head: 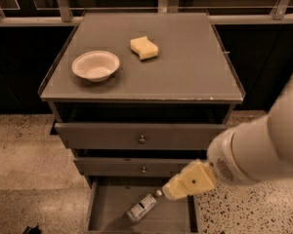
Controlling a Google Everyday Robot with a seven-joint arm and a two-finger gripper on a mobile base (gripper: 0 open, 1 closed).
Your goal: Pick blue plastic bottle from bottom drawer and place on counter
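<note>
jaws over bottom drawer (112, 204) open upward, blue plastic bottle (142, 207) inside

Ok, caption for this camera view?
Gripper poised over the open bottom drawer, near the cap of the blue plastic bottle lying inside; bowl and sponge on the counter.

Blue plastic bottle (141, 207) lying diagonal in open bottom drawer (111, 204), end effector (169, 192) beside cap.

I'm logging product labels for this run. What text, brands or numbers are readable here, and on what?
No text can be read anywhere.
Label on the blue plastic bottle, lying in the bottom drawer: print too blurred to read.
The gripper, over the drawer by the bottle's cap: no readable marking.
The bowl, sponge and counter: no text.
</note>
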